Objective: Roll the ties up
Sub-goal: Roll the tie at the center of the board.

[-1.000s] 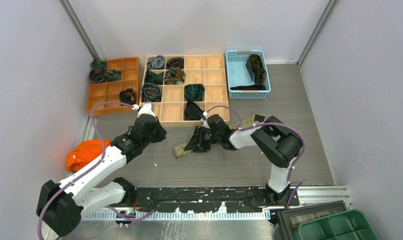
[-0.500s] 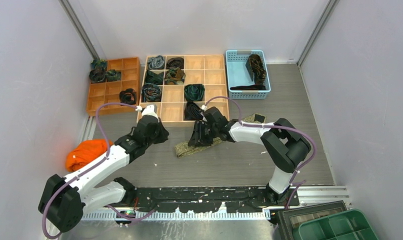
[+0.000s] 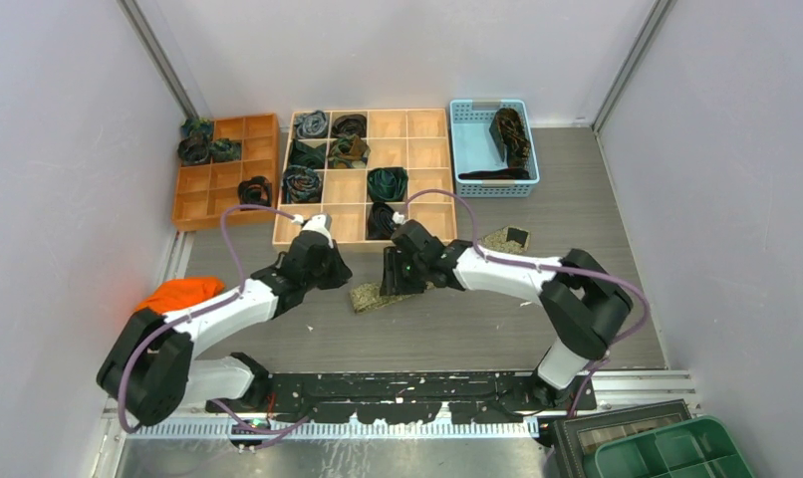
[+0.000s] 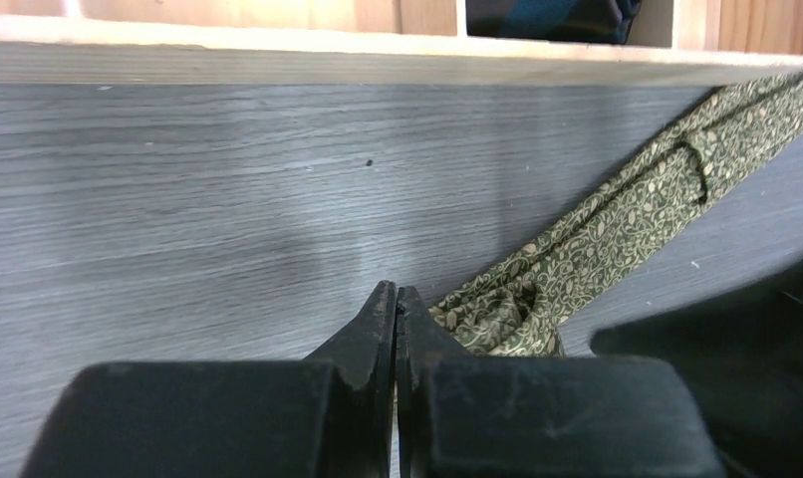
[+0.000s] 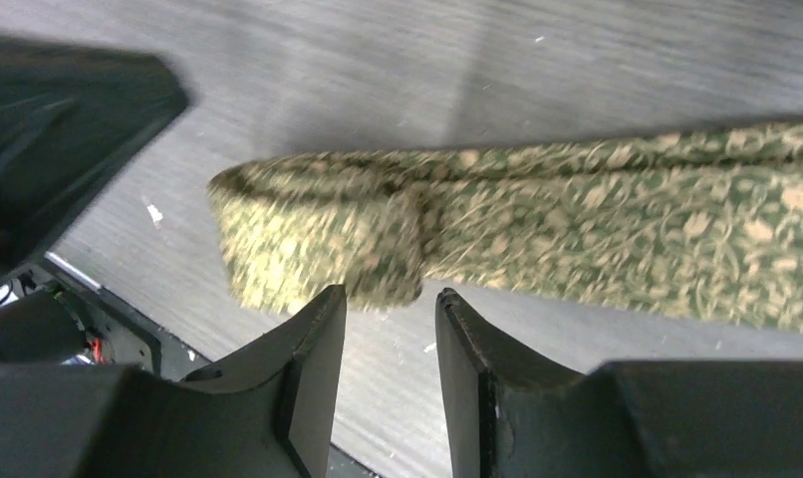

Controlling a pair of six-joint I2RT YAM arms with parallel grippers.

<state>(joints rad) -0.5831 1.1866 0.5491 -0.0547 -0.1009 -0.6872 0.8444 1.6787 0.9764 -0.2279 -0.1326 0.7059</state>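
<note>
An olive-gold tie point(image 3: 369, 296) lies slantwise on the grey table, its far end point(image 3: 505, 239) near the wooden tray. Its near end is folded over on itself point(image 5: 318, 249). My right gripper point(image 5: 390, 297) hovers open right at that folded end, with nothing between its fingers. My left gripper point(image 4: 396, 294) is shut and empty, its tips just left of the tie's folded end point(image 4: 502, 317). From above, the left gripper point(image 3: 330, 277) and right gripper point(image 3: 393, 282) stand on either side of the tie's near end. Several rolled ties point(image 3: 303, 183) sit in the tray's compartments.
The wooden compartment tray point(image 3: 425, 124) stands just behind both grippers. An orange tray point(image 3: 223, 184) with coils is at back left, a blue basket point(image 3: 472, 144) with dark ties at back right. An orange cloth point(image 3: 173, 295) lies left; a green bin point(image 3: 676, 453) is at the near right.
My left gripper has moved right, up to the tie's near end. The right gripper has shifted a little along the tie and its jaws have opened slightly.
</note>
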